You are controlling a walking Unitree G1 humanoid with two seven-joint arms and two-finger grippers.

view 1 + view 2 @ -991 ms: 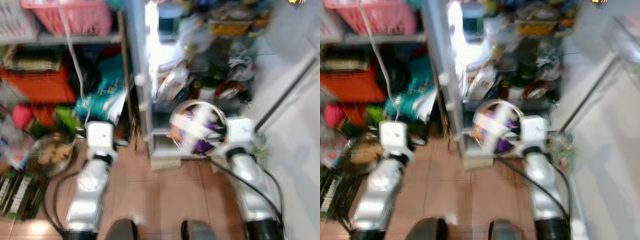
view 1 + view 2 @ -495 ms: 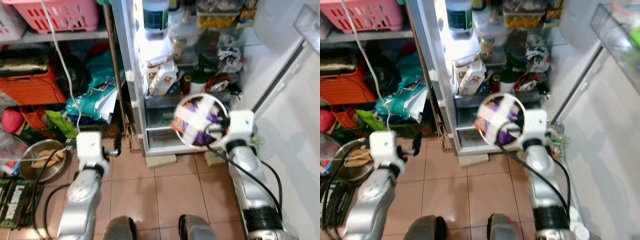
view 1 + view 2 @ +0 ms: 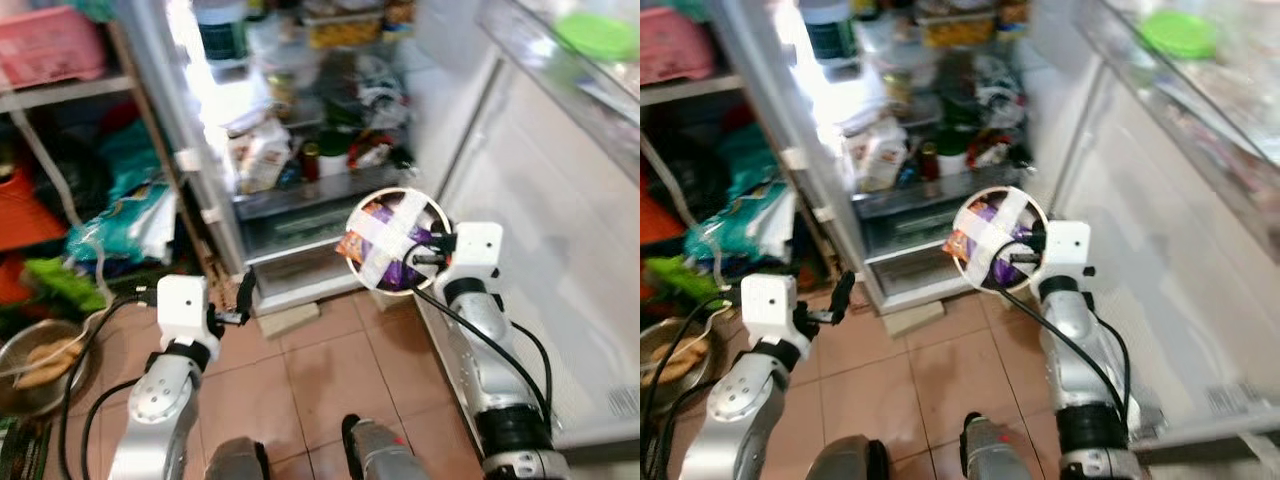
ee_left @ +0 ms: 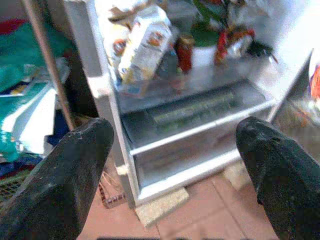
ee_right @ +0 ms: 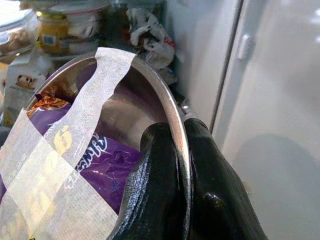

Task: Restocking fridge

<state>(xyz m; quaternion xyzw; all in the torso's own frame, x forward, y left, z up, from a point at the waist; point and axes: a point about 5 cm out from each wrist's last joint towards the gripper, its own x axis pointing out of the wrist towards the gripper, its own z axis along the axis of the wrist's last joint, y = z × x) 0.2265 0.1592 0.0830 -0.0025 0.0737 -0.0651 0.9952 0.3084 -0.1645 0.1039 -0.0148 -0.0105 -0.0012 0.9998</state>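
Steel bowl, crossed with white tape over purple snack packets, is held by its rim, pinched in the right gripper, before the open fridge. The left gripper is held low with fingers spread, facing the fridge's bottom drawer.

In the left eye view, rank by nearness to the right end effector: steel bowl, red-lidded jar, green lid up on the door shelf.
1. Steel bowl: its rim is pinched in the right end effector.
2. Red-lidded jar: on the fridge shelf, beyond the bowl.
3. Green lid: high on the door shelf.
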